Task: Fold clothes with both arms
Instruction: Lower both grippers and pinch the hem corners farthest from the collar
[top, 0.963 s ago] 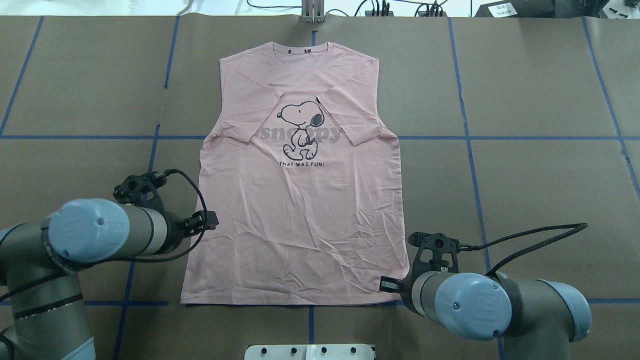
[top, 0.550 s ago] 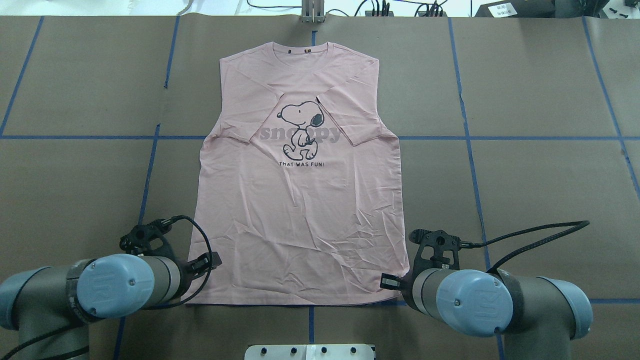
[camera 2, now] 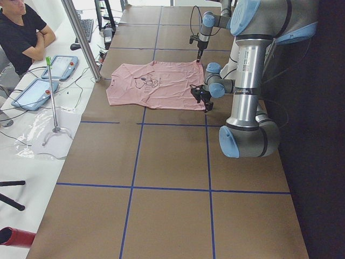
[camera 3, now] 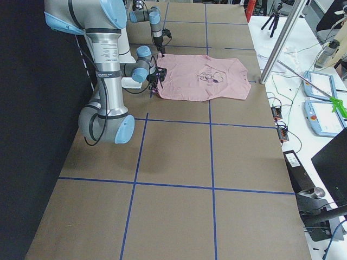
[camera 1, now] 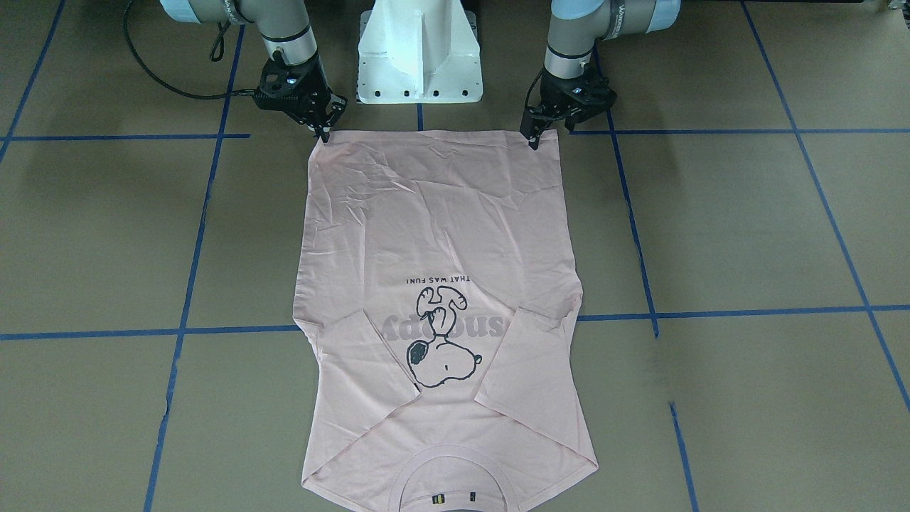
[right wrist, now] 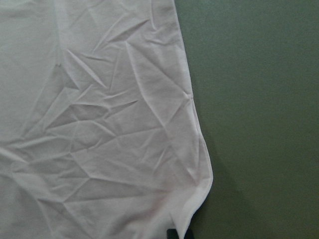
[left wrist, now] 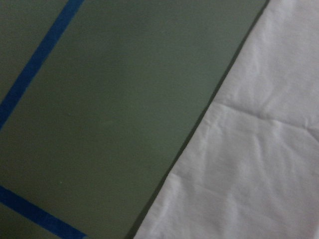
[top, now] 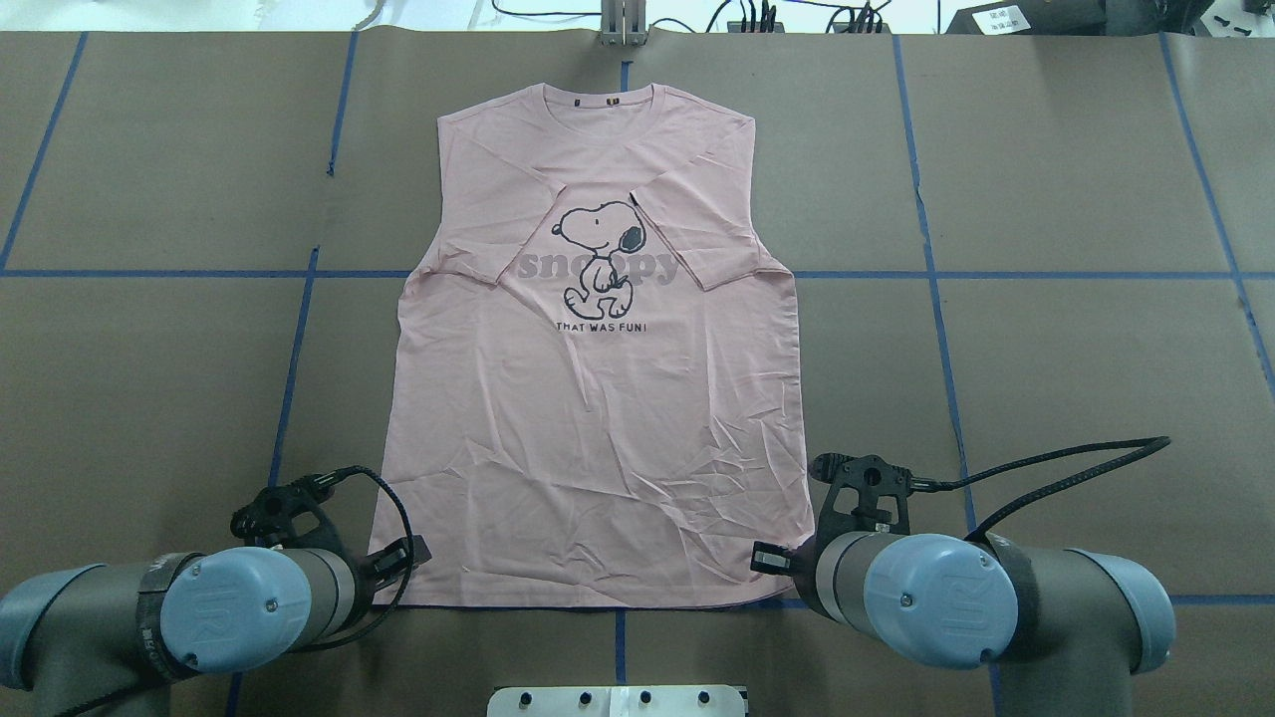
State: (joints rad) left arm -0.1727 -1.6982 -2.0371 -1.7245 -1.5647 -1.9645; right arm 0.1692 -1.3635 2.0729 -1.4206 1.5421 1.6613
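Observation:
The pale pink T-shirt [camera 1: 441,235] lies flat on the brown table, print up, with both sleeves folded in over the chest and its collar away from the robot [top: 598,428]. My right gripper [camera 1: 324,134] is at the hem corner on its side. In the right wrist view that corner [right wrist: 199,199] is puckered toward a dark fingertip [right wrist: 172,234], so the gripper is shut on it. My left gripper [camera 1: 532,141] stands tip-down at the opposite hem corner and is wide open. In the left wrist view the shirt's side edge [left wrist: 259,164] lies flat and undisturbed.
The white pedestal [camera 1: 419,50] stands just behind the hem, between the two arms. Blue tape lines [top: 936,299] cross the brown table cover. A seated person [camera 2: 21,32], tablets [camera 2: 59,67] and a metal post [camera 2: 81,38] are beyond the collar end.
My left arm has swung back along the shirt's side edge toward the robot, down to the hem corner. The right arm has barely shifted, and the shirt lies as before.

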